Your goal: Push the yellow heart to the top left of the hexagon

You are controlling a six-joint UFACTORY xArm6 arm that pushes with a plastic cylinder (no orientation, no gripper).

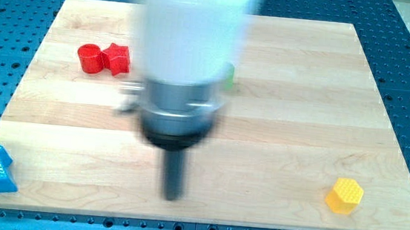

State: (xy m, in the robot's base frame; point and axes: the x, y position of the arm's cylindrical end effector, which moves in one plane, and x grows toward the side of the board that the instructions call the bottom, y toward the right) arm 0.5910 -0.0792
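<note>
green block [230, 75] is peeking from behind the blurred arm [188, 46] at upper centre, shape unreadable; my tip [173, 196] is sitting lower centre, jawless, well apart from every block.

Our arm [190, 32] is a blurred white cylinder, then a grey metal collar, a black ring, and a dark rod ending at my tip [173, 197].

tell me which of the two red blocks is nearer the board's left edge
The rounder red block is: it sits on the view's left of the pair, touching the other red block.
</note>
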